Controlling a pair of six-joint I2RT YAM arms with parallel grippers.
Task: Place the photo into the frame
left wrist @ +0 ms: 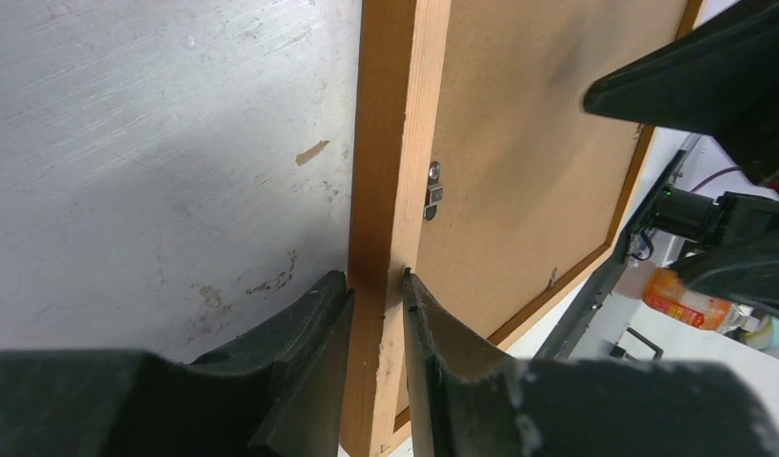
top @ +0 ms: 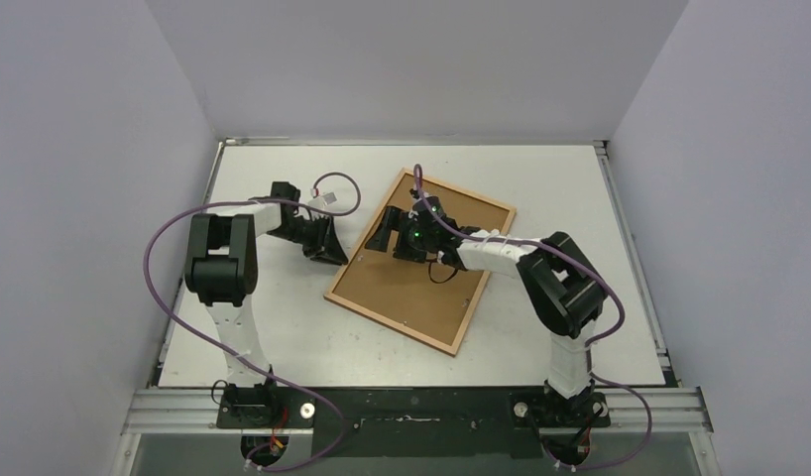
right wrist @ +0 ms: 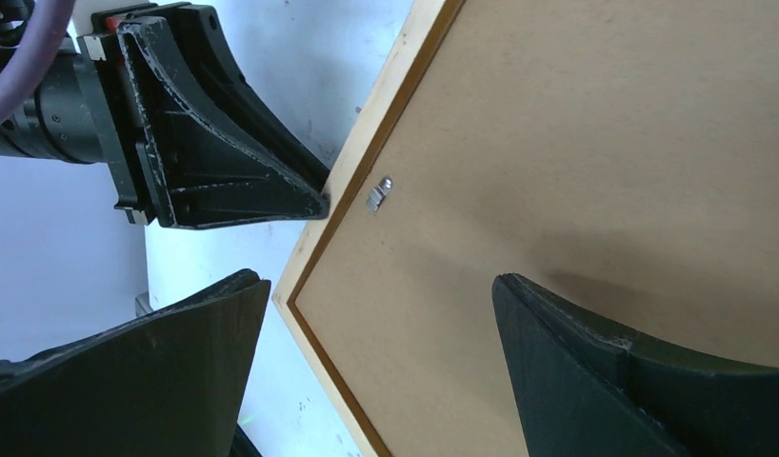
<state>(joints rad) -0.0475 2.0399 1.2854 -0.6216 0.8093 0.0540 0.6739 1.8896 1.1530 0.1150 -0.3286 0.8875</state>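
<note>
The frame (top: pixel 390 323) lies back side up on the table, with a plain brown backing sheet (top: pixel 411 283) inside its moulding. The photo is out of view. My left gripper (top: pixel 340 250) is shut on the frame's left moulding (left wrist: pixel 390 143), with one finger on each side of the wood (left wrist: pixel 376 286). My right gripper (top: pixel 394 238) is open above the backing near the frame's upper left edge. In the right wrist view (right wrist: pixel 381 295) its fingers straddle the frame's rim (right wrist: pixel 360 143) and the backing (right wrist: pixel 576 143) without touching them.
Small metal clips (left wrist: pixel 433 190) hold the backing at the moulding, and one shows in the right wrist view (right wrist: pixel 378 193). The white table (top: pixel 283 327) has raised edges, and grey walls enclose it. The two grippers are close together at the frame's left edge.
</note>
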